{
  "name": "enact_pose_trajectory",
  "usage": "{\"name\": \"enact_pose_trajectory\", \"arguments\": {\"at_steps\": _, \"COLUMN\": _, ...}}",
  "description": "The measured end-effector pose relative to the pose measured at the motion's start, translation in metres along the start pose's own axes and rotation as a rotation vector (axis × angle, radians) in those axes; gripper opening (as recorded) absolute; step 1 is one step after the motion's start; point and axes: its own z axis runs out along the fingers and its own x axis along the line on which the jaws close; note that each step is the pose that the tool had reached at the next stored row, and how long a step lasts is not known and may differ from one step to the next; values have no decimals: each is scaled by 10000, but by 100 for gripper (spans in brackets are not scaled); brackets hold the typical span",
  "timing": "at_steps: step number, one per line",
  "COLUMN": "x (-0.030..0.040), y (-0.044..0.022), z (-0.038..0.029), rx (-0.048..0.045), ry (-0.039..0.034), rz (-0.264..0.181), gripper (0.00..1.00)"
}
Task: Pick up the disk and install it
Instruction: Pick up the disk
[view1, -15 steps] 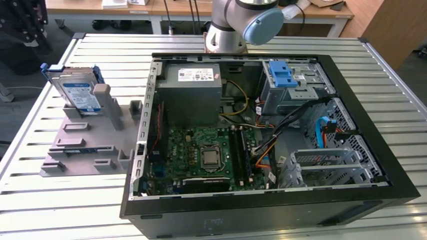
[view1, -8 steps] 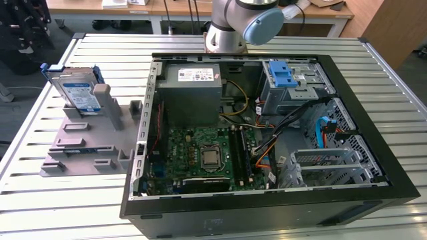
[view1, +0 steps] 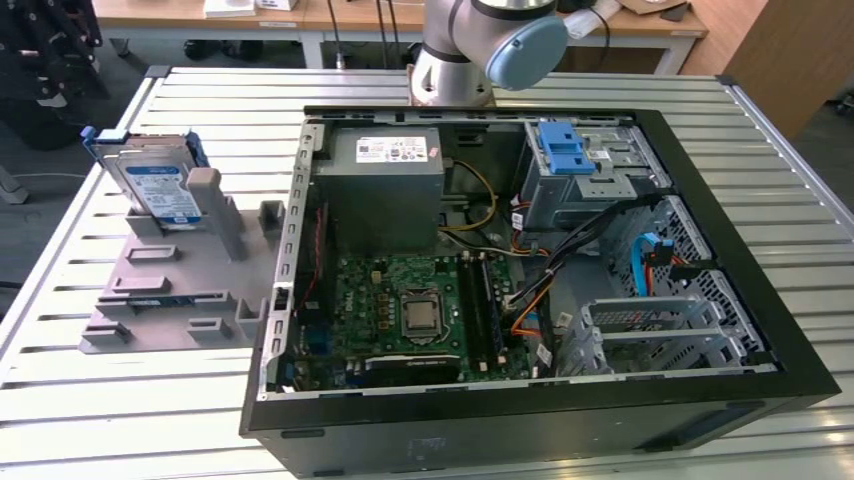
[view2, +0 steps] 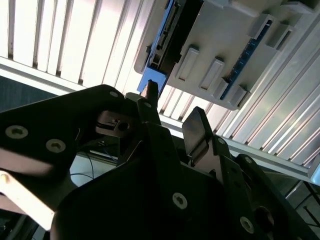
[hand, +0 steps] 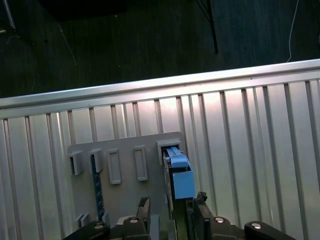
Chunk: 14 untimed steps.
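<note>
Jaws: apart, nothing held. The fingertips (hand: 200, 198) show dark in the first wrist view, with open space across the gap.

Disk (hand: 181, 181): straight beyond that gap, seen edge-on from above, not touched. Its blue carrier edge runs away from me, square to the line joining my tips. By my judgement a closing stroke would fall across its thin dimension. I read this as lined up over it but well short of contact.

The disk stands on edge in an end slot of a grey holder (view1: 174, 290), its label showing in the exterior view.

The holder sits on the slatted surface (view1: 80, 400), to the exterior view's left of the open case (view1: 534, 425). Install not done: the disk is well apart from the drive cage (view1: 587, 180) inside the case.
</note>
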Motion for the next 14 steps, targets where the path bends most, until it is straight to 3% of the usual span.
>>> {"name": "enact_pose_trajectory", "arguments": {"at_steps": 6, "x": 0, "y": 0, "z": 24, "rx": -9, "ry": 1, "rz": 0, "gripper": 47}}
{"name": "enact_pose_trajectory", "arguments": {"at_steps": 14, "x": -19, "y": 2, "z": 144, "rx": -31, "ry": 5, "rz": -375, "gripper": 47}}
